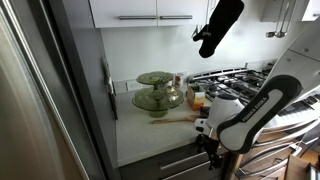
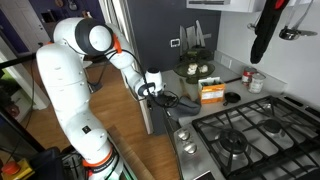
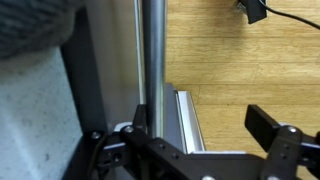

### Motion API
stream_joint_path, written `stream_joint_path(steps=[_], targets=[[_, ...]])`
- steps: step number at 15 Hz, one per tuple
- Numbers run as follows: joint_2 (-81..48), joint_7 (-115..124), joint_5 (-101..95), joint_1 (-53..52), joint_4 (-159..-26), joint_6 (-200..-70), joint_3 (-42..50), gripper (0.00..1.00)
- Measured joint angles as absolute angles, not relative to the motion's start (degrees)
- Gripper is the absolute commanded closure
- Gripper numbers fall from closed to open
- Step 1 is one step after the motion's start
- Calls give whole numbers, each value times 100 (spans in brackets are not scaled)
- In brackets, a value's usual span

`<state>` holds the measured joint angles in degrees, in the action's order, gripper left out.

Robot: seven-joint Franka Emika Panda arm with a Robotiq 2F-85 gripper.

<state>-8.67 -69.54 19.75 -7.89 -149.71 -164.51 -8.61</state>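
Note:
My gripper [image 3: 200,128] is open and empty, with its two black fingers spread wide. In the wrist view a silver drawer handle [image 3: 186,118] runs vertically just beside the left finger. In both exterior views the gripper [image 1: 210,142] [image 2: 166,98] hangs just below the front edge of the white counter [image 1: 150,135], in front of the drawers, at their stove end. I cannot tell whether a finger touches the handle.
On the counter stand a green glass tiered dish [image 1: 157,95], a wooden spoon [image 1: 175,120] and an orange box [image 2: 211,92]. A gas stove [image 2: 250,135] lies beside them. A black oven mitt [image 1: 220,25] hangs above. Wood floor [image 3: 240,50] lies below.

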Motion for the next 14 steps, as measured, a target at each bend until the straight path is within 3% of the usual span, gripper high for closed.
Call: stream_joint_path(steps=[7,14], targets=[[-775,-6981,1974,-438,-14793,-15816,-1096,0],[-583,-7385,3073,-416,-15309,-16516,-1525,0]])
